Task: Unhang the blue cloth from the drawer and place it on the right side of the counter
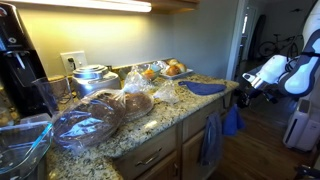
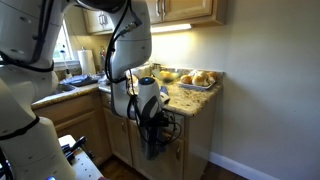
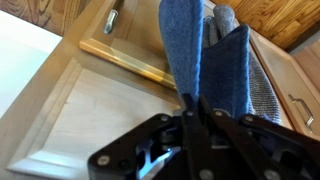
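Note:
The blue cloth (image 3: pixel 205 55) hangs in long folds in front of the wooden cabinet drawer (image 3: pixel 120 60). My gripper (image 3: pixel 197 105) is shut on it, with the fingers pinched together around a fold. In an exterior view the gripper (image 1: pixel 246 86) is off the counter's right end, and the blue cloth (image 1: pixel 232 121) hangs below it. In an exterior view the gripper (image 2: pixel 150 108) points down at the cabinet front, with the cloth (image 2: pixel 156 138) dark beneath it.
A grey cloth (image 3: pixel 262 95) hangs beside the blue one and also shows on the cabinet front (image 1: pixel 210 140). The granite counter (image 1: pixel 165 122) holds plastic containers (image 1: pixel 85 125), a blue cloth (image 1: pixel 205 88) and a tray of bread rolls. A drawer handle (image 3: pixel 110 20) is nearby.

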You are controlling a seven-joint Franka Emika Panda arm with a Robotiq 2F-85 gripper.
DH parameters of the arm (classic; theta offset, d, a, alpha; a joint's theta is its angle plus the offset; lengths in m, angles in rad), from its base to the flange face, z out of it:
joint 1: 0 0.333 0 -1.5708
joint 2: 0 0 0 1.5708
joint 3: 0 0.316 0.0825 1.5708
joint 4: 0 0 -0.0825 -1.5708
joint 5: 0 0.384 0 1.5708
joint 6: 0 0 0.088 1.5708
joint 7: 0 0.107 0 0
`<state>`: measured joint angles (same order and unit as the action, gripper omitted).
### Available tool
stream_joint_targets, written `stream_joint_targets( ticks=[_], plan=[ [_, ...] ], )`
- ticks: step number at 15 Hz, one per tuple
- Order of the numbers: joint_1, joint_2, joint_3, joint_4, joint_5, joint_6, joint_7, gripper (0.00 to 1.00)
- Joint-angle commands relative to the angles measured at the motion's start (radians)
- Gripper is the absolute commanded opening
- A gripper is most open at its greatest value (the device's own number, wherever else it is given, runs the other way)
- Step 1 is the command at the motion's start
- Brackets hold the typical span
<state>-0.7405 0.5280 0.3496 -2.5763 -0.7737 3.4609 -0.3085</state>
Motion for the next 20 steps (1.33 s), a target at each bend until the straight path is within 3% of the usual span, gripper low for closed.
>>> stream_joint_targets(
  ticks=[1, 12, 20],
  plan=[
    [0.029, -0.164, -0.005, -0.106, 0.027, -0.022, 0.036, 0.09],
    [-0.011, -0.413, 0.157, -0.14, 0.029, -0.205, 0.187, 0.08],
    [-0.003, -0.548, 0.225, -0.101, 0.086, -0.271, 0.233, 0.08]
  ],
)
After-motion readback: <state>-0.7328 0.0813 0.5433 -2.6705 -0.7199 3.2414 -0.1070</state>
